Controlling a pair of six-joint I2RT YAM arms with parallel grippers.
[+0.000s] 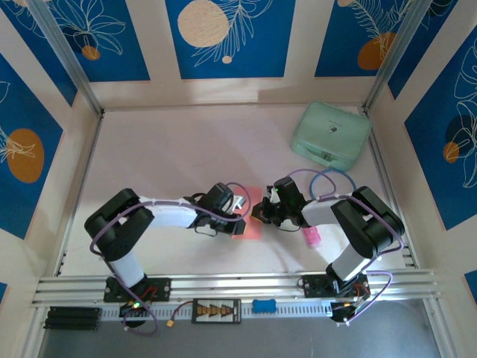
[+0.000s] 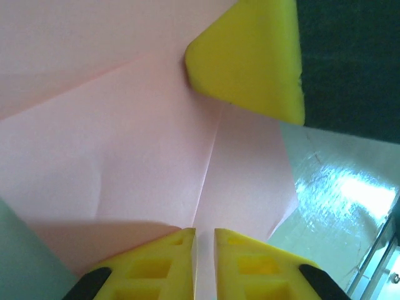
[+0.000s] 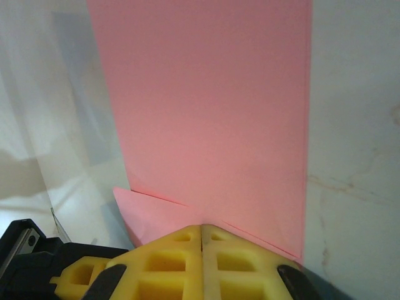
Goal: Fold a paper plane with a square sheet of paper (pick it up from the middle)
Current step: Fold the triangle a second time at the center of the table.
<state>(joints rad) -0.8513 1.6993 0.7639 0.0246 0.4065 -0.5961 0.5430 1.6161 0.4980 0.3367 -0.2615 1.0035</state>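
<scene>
Top external view puts your square sheet of paper [image 1: 250,226], creased, near the middle of the surface's near edge, between both arms. Your right jaws are closed with their tips on it, seemingly pinning it; your left jaws stand barely parted at the centre crease.

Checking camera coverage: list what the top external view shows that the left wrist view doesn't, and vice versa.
Top external adds the mint-green case at far right and the bright-pink stick-shaped object at near right. Left wrist adds crease lines across the salmon-pink paper and a yellow wedge-shaped pad over its upper part. Both share the paper and the left gripper at it.
</scene>
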